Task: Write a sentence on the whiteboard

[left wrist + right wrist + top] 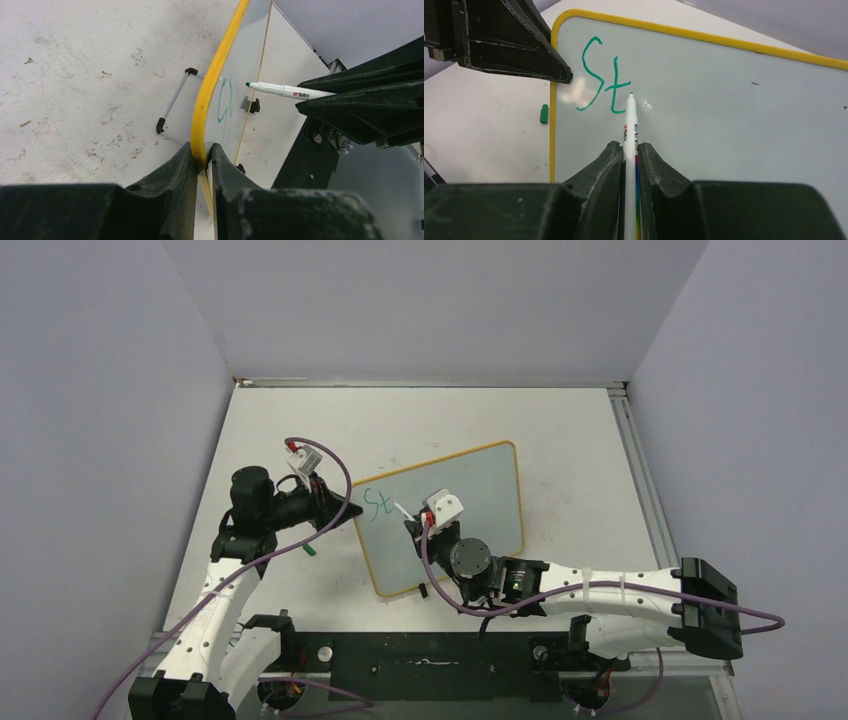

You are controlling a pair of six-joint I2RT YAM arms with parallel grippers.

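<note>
I found my left tool (203, 152) clamped on the left yellow edge of the whiteboard (470, 490), evidently steadying it in the middle of the table (300, 420), while my right tool (629, 150) gripped the marker (630, 125), its tip just right of "St", the sentence (601, 75) barely begun.

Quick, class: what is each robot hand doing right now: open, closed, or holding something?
Left hand: closed on the yellow frame of the whiteboard.
Right hand: closed on the green marker.
</note>
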